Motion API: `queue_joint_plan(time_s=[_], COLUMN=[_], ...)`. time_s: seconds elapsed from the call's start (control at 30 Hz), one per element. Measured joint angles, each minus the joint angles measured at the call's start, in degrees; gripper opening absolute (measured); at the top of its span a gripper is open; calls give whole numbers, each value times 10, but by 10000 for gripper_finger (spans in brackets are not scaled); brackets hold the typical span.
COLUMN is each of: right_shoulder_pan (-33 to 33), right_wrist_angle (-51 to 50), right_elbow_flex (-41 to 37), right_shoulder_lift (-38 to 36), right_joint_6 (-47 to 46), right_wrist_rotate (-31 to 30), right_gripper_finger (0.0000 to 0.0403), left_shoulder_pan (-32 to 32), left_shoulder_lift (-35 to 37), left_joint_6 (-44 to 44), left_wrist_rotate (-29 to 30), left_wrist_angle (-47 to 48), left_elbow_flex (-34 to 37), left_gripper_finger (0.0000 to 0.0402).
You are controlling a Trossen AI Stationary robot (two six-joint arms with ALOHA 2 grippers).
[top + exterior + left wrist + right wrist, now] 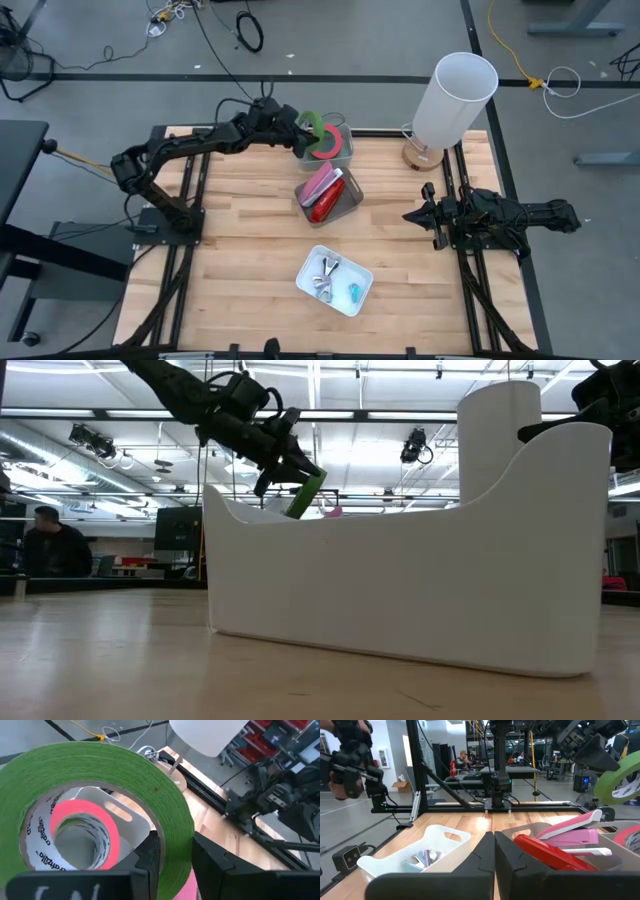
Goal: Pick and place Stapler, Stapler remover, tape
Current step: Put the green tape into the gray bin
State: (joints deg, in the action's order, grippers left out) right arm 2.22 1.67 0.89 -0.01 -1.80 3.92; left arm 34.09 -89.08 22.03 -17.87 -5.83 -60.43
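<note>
Green tape roll (100, 785) pinched thru ring wall by left gripper (172, 852), one finger inside open centre, one outside; hangs tilted just below gripper, over far grey bin (342, 150) w/ red-pink roll (82, 827) beneath. Judged light, stiff, smooth-edged; wall pinch suits it, may swing. Right gripper (494, 855) closed, empty, well apart at table's right edge

A green tape roll (311, 128) hangs tilted over a red-pink roll (326, 146) (leaning tilted in a bin).
</note>
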Motion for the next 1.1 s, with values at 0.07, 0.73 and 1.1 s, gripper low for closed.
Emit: queue_joint_plan(time_s=[0.07,0.73,1.1], right_shoulder_pan=[0,0,0], right_wrist_angle=[0,0,0], right_elbow_flex=[0,0,0], right_shoulder_lift=[0,0,0], right_joint_6=[0,0,0], right_wrist_rotate=[0,0,0], right_gripper_finger=[2,2,2], left_shoulder_pan=[4,35,35], left_shoulder_lift=[0,0,-11], left_joint_6=[11,28,23], left_wrist_rotate=[0,-34,-34], left_wrist_angle=[-19,-132,-137], left_elbow_flex=[13,66,66], left_gripper_finger=[98,98,98])
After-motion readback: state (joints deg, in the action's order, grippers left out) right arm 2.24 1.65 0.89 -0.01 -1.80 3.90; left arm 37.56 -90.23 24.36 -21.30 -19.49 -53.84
